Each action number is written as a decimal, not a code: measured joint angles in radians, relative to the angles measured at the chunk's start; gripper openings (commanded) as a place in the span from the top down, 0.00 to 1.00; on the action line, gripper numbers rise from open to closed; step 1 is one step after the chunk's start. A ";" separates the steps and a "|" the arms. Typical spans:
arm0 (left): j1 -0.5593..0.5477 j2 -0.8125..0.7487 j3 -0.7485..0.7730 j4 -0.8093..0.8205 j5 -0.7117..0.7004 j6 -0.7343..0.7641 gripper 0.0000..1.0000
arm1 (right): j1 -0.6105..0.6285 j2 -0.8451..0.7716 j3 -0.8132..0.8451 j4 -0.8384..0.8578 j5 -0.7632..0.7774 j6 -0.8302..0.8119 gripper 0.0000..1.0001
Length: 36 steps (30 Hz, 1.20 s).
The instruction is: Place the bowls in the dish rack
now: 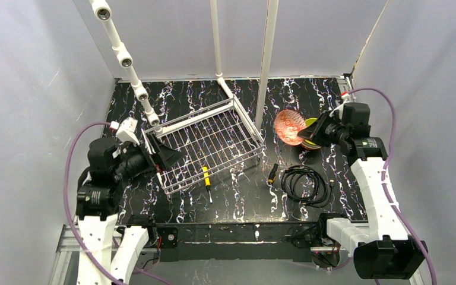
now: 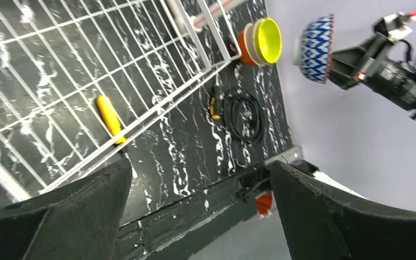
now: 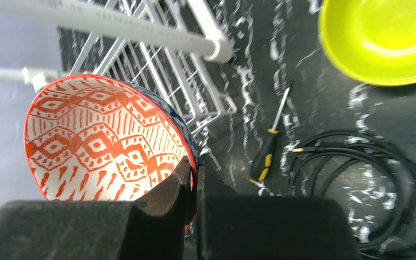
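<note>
One bowl [image 1: 289, 126] aloft in right fingers [image 3: 162, 203]

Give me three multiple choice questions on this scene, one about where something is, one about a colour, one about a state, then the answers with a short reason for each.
1. Where does the stack of bowls stand relative to the dish rack?
A. Inside it
B. On the table, to its right
C. Balanced on its rim

2. What does the inside of the patterned bowl held by the right claw look like?
A. Plain yellow-green
B. Plain white
C. Red pattern on white

3. What state is the left claw in?
A. Open and empty
B. Shut on a bowl
C. Shut on the rack's rim

Answers:
1 B, the stack sits on the dark table outside the rack's right wall.
2 C, the right wrist view shows the red pattern.
3 A, its fingers stand wide apart with nothing between them.
</note>
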 measured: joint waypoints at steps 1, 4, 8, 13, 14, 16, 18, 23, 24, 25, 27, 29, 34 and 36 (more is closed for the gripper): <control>0.000 0.019 -0.016 0.024 0.034 -0.007 0.02 | 0.008 0.001 -0.030 0.023 -0.031 0.008 0.99; -0.002 0.054 -0.066 0.104 0.105 -0.039 0.02 | 0.061 0.006 -0.098 0.082 -0.089 0.031 0.99; -0.021 0.074 -0.118 0.233 0.152 -0.104 0.02 | 0.201 0.035 -0.121 0.145 -0.093 0.048 0.99; -0.132 0.119 -0.119 0.353 0.121 -0.150 0.02 | 0.345 0.105 -0.121 0.225 -0.064 0.055 0.99; -0.172 0.134 -0.119 0.372 0.100 -0.159 0.02 | 0.356 0.122 -0.121 0.238 -0.056 0.057 0.99; -0.267 0.173 -0.119 0.413 0.040 -0.175 0.02 | 0.370 0.158 -0.120 0.260 -0.038 0.060 0.99; -0.373 0.225 -0.119 0.448 -0.047 -0.186 0.02 | 0.382 0.190 -0.120 0.275 -0.019 0.061 0.99; -0.617 0.409 -0.064 0.472 -0.278 -0.200 0.06 | 0.423 0.242 -0.118 0.299 0.033 0.066 0.99; -0.657 0.452 -0.045 0.478 -0.314 -0.202 0.11 | 0.435 0.248 -0.117 0.303 0.042 0.067 0.99; -0.689 0.492 -0.027 0.482 -0.344 -0.206 0.16 | 0.447 0.251 -0.117 0.304 0.052 0.067 0.99; -0.726 0.560 0.009 0.484 -0.396 -0.215 0.28 | 0.476 0.256 -0.111 0.306 0.078 0.066 0.99; -0.739 0.609 0.037 0.481 -0.438 -0.227 0.36 | 0.505 0.256 -0.102 0.306 0.106 0.063 0.99; -0.747 0.676 0.097 0.414 -0.565 -0.245 0.54 | 0.589 0.256 -0.073 0.307 0.195 0.063 0.99; -0.747 0.682 0.113 0.379 -0.600 -0.242 0.61 | 0.621 0.256 -0.068 0.306 0.230 0.063 0.99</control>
